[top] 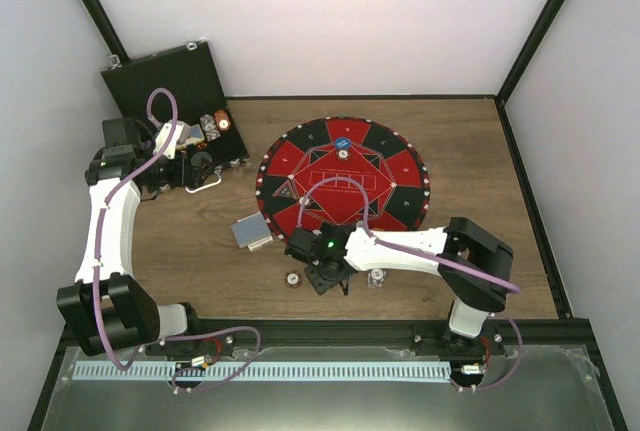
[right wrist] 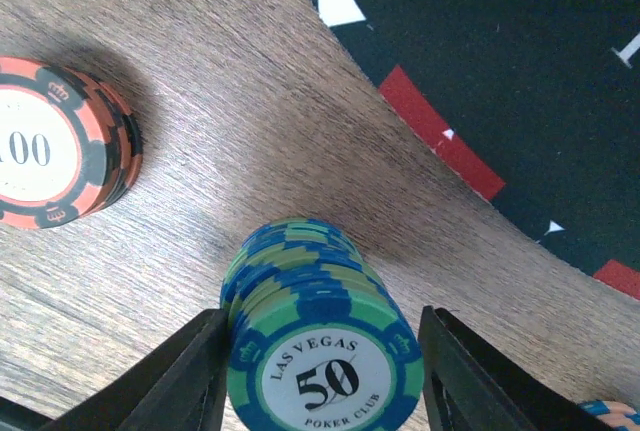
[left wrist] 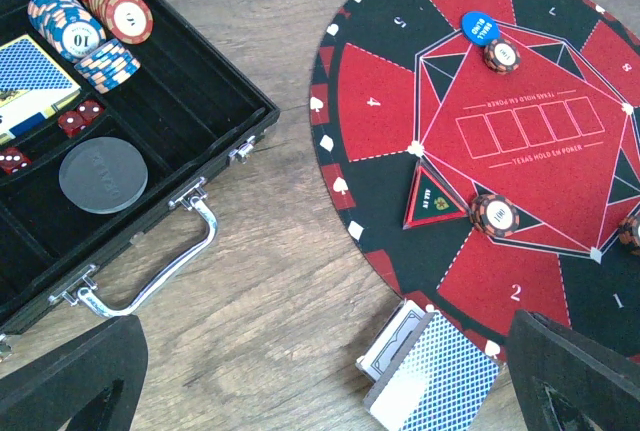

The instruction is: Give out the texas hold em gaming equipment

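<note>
**Right hand (right wrist: pixel 320 381).** It is partly open, with one finger on each side of the green-and-blue 50-chip stack (right wrist: pixel 300 281), and nothing is clamped yet. One finger sits at the stack's flank. A sliver of desk (right wrist: pixel 200 51) shows between the stack and the other finger. The stack stands on the desk directly between my fingers, just outside the rim of the mat (right wrist: pixel 500 71), which lies ahead and to one side. I straddle the stack low so the fingers meet its striped edge across several chips at once. I judge this will lift the stack whole rather than shear off the top chip. A brown 100-chip stack (right wrist: pixel 50 141) stands ahead on the other side, clear of my fingers.

**Right arm pose.** The forearm stretches across the near desk, with the wrist pitched down and the hand close to vertical.

**Left hand (left wrist: pixel 320 376).** It is fully open and empty, hovering above the desk. The playing cards (left wrist: pixel 435 371) lie below it, nearer one finger. The black case (left wrist: pixel 200 81), with chips in it (left wrist: pixel 100 21), lies ahead on the opposite side. The arm reaches forward with the elbow bent.
</note>
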Tool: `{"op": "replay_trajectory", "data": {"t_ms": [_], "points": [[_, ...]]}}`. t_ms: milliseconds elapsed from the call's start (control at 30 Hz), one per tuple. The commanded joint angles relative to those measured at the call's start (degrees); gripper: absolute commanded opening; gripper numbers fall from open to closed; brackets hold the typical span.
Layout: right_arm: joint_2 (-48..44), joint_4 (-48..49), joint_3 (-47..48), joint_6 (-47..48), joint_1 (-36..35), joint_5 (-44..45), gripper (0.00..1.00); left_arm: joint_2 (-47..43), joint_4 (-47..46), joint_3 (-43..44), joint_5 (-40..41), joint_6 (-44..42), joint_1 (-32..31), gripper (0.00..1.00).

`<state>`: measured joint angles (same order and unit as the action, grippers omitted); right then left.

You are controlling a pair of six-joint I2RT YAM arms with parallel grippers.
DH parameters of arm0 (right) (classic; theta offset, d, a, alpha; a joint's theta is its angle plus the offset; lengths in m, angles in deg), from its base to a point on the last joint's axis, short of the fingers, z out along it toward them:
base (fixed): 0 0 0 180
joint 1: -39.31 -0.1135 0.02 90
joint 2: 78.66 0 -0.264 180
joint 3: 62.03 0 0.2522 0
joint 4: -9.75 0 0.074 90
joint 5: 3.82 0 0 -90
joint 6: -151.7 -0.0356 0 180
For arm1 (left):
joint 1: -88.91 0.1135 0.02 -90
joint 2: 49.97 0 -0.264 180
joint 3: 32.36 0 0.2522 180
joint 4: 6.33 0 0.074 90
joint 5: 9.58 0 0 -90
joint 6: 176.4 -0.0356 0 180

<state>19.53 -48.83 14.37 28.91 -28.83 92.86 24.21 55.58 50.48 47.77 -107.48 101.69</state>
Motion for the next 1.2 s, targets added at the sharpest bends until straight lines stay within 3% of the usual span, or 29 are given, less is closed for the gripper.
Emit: {"op": "replay_trajectory", "data": {"t_ms": [0,367,867,1167], "points": [[0.1,-0.4,2.5,-0.1,-0.2,1.1,0.52,-0.1,-0.5,0.4,-0.9,0.0,0.3,1.00],[0.1,-1.2,3.3,0.4,-0.2,1.1,0.60,-0.5,-0.6,0.4,-0.9,0.0,0.3,1.00],[-0.4,-1.7,3.3,0.7,0.4,1.7,0.38,-0.5,-0.7,0.4,-1.1,0.1,0.3,1.00],[-1.5,-5.6,9.1,2.1,1.7,3.7,0.24,-0.3,-0.4,0.7,-1.3,0.3,0.3,1.00]]}}
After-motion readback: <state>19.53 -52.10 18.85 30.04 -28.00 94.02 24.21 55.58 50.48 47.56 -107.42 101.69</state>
